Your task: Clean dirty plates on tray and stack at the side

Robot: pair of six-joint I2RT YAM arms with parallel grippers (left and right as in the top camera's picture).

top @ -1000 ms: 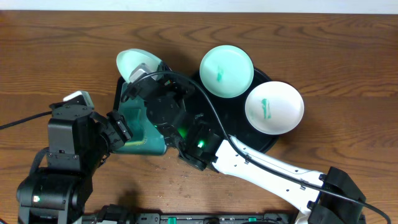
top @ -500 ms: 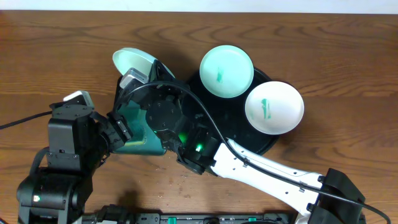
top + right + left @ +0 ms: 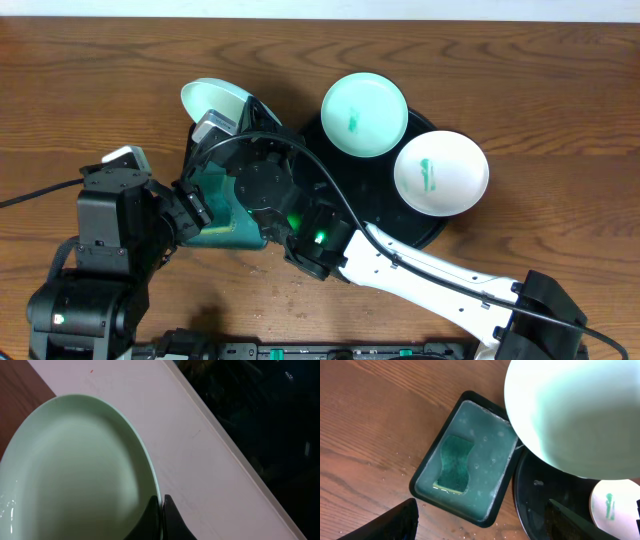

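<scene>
My right gripper (image 3: 216, 124) reaches across the table and is shut on the rim of a plain pale-mint plate (image 3: 210, 98), held tilted above the table at the back left. In the right wrist view the jaws (image 3: 161, 510) pinch that plate's edge (image 3: 75, 470). The same plate fills the upper right of the left wrist view (image 3: 575, 415). Two plates with teal smears (image 3: 364, 114) (image 3: 441, 172) lie on the round black tray (image 3: 385, 198). My left gripper (image 3: 480, 525) is open and empty, above the table to the left of the rectangular tray.
A rectangular black tray (image 3: 422, 467) holds teal water and a green sponge (image 3: 454, 462); it lies left of the round tray (image 3: 545, 505). Water drops dot the wood near it. The right arm and its cable cross over both trays.
The right gripper has moved the held plate a little to the left and up, then stayed still. The left arm has not moved.
</scene>
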